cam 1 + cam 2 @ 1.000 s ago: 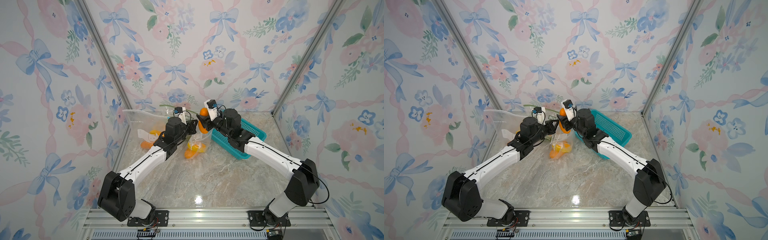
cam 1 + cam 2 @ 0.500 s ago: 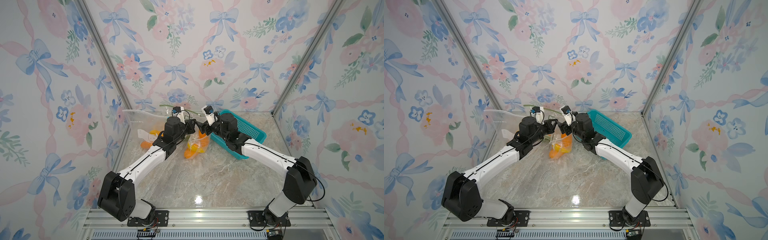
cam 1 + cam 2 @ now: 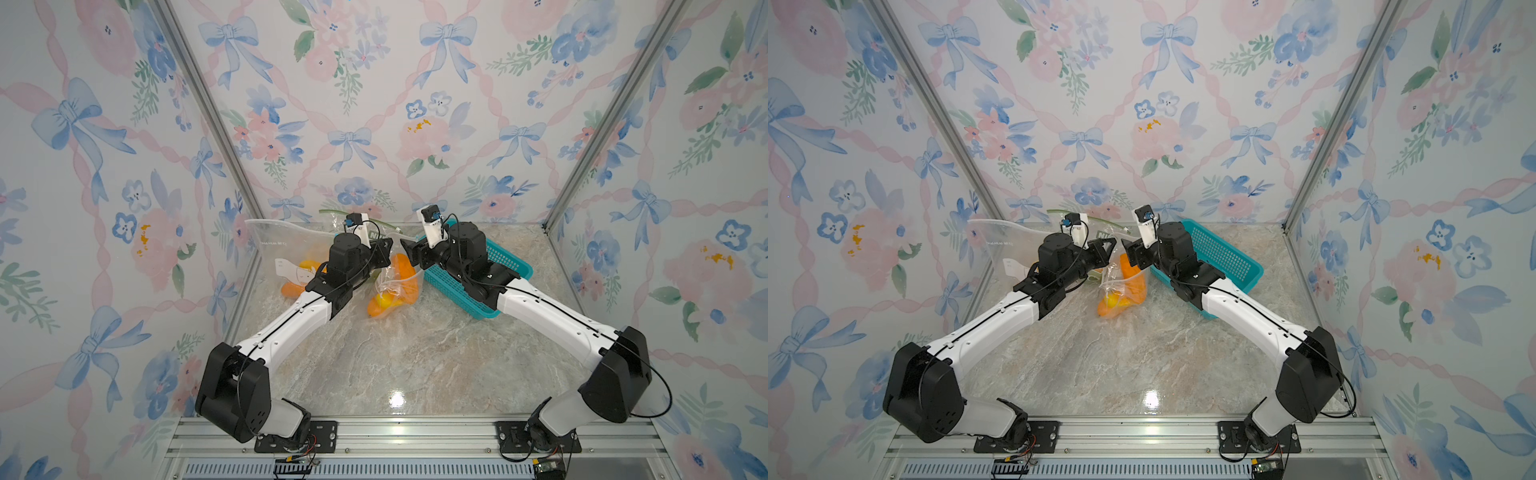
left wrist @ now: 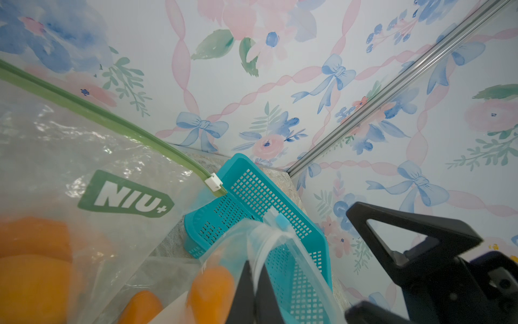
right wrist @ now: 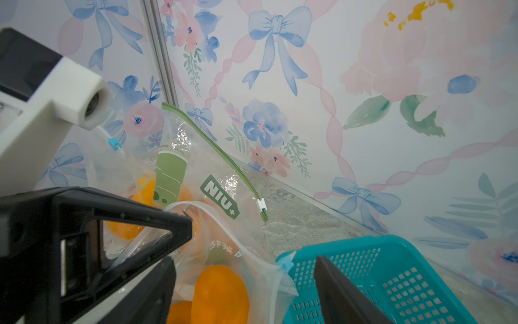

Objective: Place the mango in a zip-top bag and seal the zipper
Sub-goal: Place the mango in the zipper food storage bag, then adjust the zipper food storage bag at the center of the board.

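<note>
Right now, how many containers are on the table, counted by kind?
Bags: 3 (green-zip bag, left bag, middle bag)
Basket: 1
Total: 4

An orange oval mango [image 3: 402, 269] shows through a clear plastic zip-top bag [image 3: 395, 286] with a pale blue slider [image 4: 281, 221]. The perforated plastic basket [image 3: 507, 266] is teal, the veined marble tabletop [image 3: 395, 357] beige-grey, the floral wallpaper [image 3: 374, 104] pink and blue. A second clear bag [image 4: 56, 146] has a green zip strip [image 4: 112, 119] and a green-and-white "NIU+" label [image 4: 126, 197].
</note>
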### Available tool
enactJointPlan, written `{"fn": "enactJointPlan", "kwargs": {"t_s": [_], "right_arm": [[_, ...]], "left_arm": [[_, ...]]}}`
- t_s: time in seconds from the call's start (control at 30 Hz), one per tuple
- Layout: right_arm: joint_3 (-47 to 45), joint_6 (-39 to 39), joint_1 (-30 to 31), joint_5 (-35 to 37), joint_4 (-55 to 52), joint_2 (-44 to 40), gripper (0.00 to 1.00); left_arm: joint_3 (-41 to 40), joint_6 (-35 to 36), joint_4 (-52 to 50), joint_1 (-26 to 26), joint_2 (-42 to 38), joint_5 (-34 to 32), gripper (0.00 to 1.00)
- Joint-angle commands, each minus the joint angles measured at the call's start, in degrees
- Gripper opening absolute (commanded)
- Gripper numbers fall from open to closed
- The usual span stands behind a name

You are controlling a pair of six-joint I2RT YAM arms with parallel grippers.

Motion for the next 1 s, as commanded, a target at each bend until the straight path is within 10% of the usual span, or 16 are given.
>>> {"fn": "enactJointPlan", "kwargs": {"t_s": [0.0,0.53,0.97], "right_arm": [[6.45,11.02,0.36,5.80,-16.85,-1.91,0.76],[6.84,21.19,0.32,-1.79,-25.89,2.62,0.51],[12.18,18.97,0.11,-1.49,-29.11,10.12,0.10]], "left_arm": [[1.40,0.14,1.34,0.05,-0.94,0.66,0.00],[1.89,-0.03,1.36,0.00,-0.44,1.20,0.00],[1.29,0.31,1.35,0.04,-0.34,1.79,0.00]]}}
